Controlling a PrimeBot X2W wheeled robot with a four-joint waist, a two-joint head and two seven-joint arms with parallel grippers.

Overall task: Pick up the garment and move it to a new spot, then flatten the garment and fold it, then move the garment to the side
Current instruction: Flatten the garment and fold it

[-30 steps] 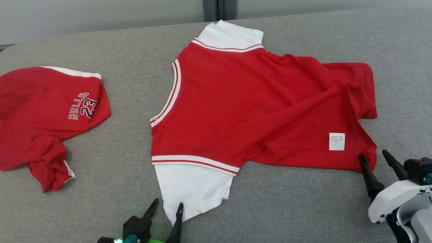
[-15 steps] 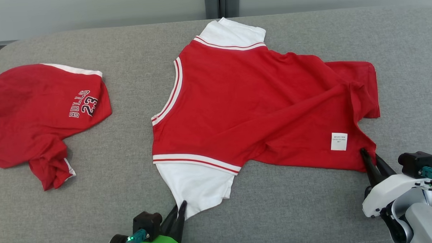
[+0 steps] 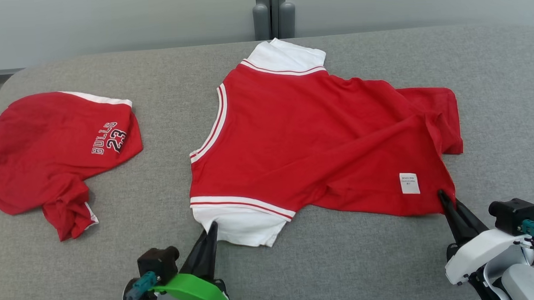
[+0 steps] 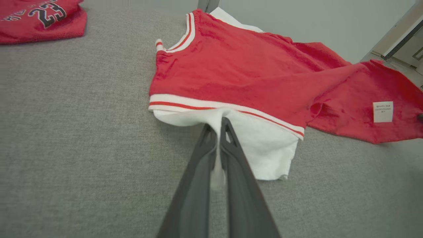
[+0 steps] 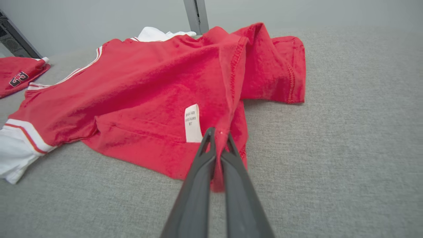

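A red garment (image 3: pixel 311 135) with white sleeves and striped white trim lies spread across the middle of a grey fabric-covered worktop (image 3: pixel 351 262), its neckline facing the robot's left and its hem toward the right. The left gripper (image 3: pixel 212 226) is closed on the edge of the near sleeve (image 3: pixel 247 228), and the left wrist view shows a strip of white cloth pinched between its 2 dark fingers. The right gripper (image 3: pixel 442 195) is clamped on the garment's near red corner, just beside a small white label (image 3: pixel 409 183). In the right wrist view the red cloth rises in a stitched ridge from between the fingers. A long crease runs diagonally across the body of the garment, and its far right corner lies rumpled and partly folded over. The far sleeve (image 3: pixel 286 56) reaches the back edge of the worktop. A second red jersey (image 3: pixel 58 148), lettered "BULLS 23" and crumpled in a heap, sits at the left end of the worktop, well apart from the first. 2 grey posts (image 3: pixel 273 18) stand against a pale wall behind
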